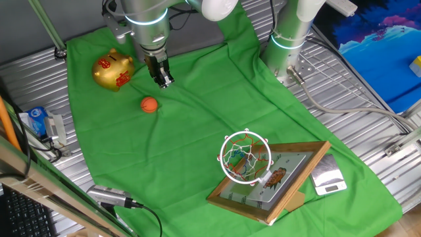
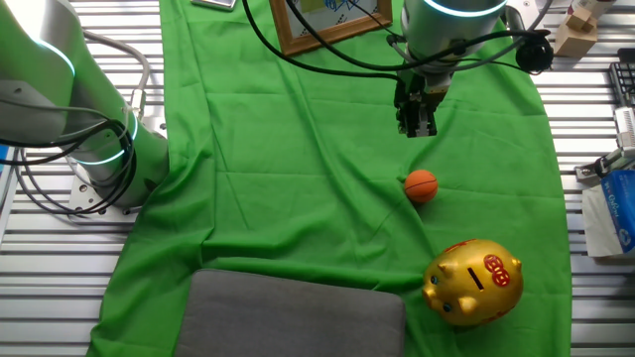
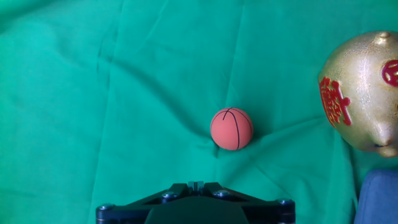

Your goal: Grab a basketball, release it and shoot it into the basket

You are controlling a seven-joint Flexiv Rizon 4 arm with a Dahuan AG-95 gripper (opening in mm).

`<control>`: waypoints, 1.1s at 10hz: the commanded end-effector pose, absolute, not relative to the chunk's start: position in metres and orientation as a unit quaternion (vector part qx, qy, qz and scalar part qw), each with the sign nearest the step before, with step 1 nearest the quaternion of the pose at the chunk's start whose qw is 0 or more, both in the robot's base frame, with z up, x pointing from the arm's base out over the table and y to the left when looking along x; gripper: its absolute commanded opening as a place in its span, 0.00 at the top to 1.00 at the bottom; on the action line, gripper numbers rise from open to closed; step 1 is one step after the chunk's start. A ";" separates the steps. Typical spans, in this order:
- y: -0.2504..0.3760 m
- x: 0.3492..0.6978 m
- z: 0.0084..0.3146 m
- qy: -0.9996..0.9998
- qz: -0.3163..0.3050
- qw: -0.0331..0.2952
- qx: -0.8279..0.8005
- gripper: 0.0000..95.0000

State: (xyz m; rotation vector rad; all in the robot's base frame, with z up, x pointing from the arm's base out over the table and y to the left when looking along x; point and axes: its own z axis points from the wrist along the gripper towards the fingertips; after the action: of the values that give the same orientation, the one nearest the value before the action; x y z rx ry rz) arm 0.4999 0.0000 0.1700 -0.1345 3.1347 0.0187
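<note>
Hanging above the green cloth [image 1: 197, 112] in one fixed view, the gripper [image 1: 164, 81] pointed down with nothing between its fingers, near but clear of the basketball [image 1: 150, 105], which lay on the cloth just beside the gold piggy bank [image 1: 113, 70]; the basket [image 1: 245, 157], fixed to a wooden-framed picture backboard [image 1: 279, 181], stood well apart toward the other end of the cloth

The other fixed view showed the same gripper [image 2: 417, 117] above the cloth [image 2: 298, 198], with the basketball [image 2: 421, 185] resting free between it and the piggy bank [image 2: 473, 282]; the fingers looked close together, though how wide the jaws stood could not be told from this side, and a grey pad [image 2: 293, 315] lay on the cloth's near edge

The hand view looked straight down on the basketball [image 3: 231, 129], sitting in a shallow crease of the cloth [image 3: 124, 93] and slightly off the centre line, with the piggy bank [image 3: 364, 90] at the frame's edge; the closed fingertips showed at the bottom edge

Judged from these views, the task had barely begun: the ball was not yet grasped, and the grasp, the carry, the release and the shot all remained
</note>
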 end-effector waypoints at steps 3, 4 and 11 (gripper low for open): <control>0.000 0.500 0.170 0.999 0.006 0.002 -0.040 1.00; 0.000 0.500 0.170 0.999 0.005 0.002 -0.043 1.00; 0.000 0.500 0.170 0.994 0.006 0.000 -0.106 1.00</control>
State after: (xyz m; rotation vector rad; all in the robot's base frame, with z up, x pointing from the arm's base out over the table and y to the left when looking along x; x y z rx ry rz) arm 0.4998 -0.0002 0.1701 -0.3097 3.1234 0.0156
